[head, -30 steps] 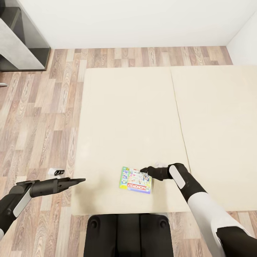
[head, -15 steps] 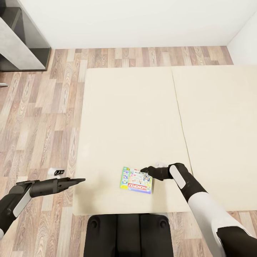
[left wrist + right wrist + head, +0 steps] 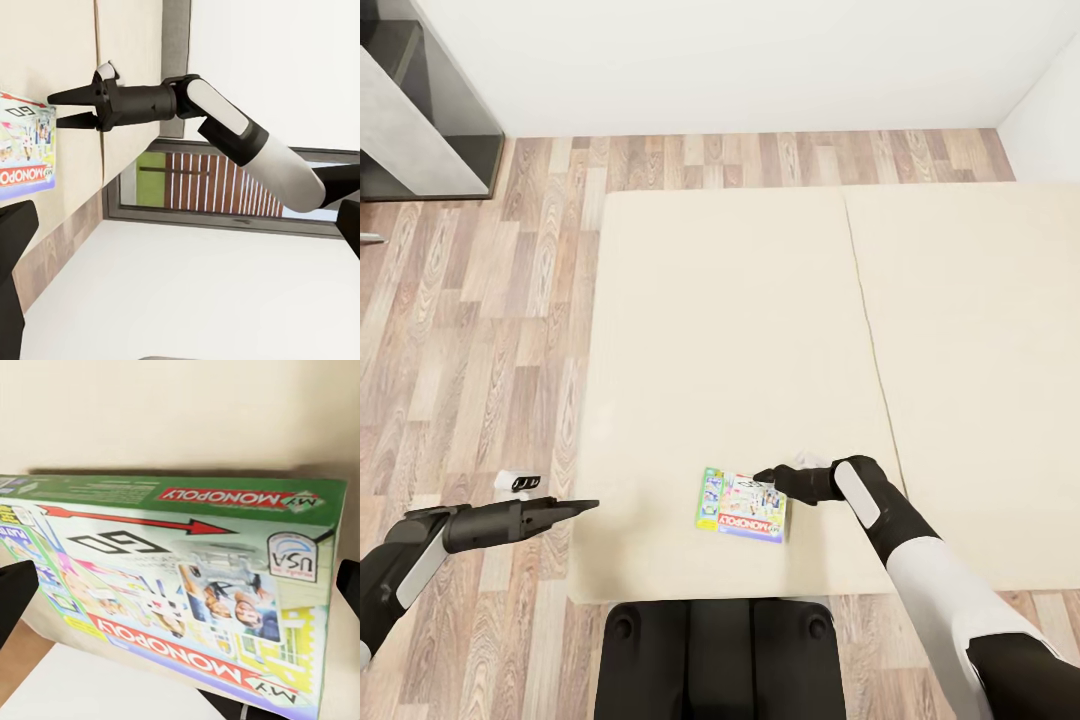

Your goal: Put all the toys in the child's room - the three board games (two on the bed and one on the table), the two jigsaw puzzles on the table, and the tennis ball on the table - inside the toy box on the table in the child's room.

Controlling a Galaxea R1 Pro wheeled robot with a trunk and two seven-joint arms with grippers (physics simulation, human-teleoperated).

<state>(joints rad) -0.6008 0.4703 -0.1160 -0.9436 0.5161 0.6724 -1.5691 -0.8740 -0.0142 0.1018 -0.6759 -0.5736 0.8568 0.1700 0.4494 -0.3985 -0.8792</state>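
Observation:
One board game (image 3: 742, 505), a flat green-edged box with red lettering, is held up near the front edge of the beige bed (image 3: 730, 320). My right gripper (image 3: 759, 477) grips the box at its far right corner, one finger over the lid. The right wrist view shows the box (image 3: 180, 577) close up between the spread fingers. The left wrist view shows the right gripper (image 3: 54, 109) with its fingers on the box (image 3: 22, 142). My left gripper (image 3: 588, 507) hangs open at the bed's left edge, holding nothing. The toy box and the table are out of view.
Wood-plank floor runs left of the bed and behind it. A dark-grey cabinet unit (image 3: 420, 110) stands at the far left by the white wall. The small white object (image 3: 518, 482) near my left arm is its wrist camera. My base (image 3: 720, 655) abuts the bed's front edge.
The whole picture has drifted slightly to the right, so the camera moved. Both arms and the game box keep their places relative to each other.

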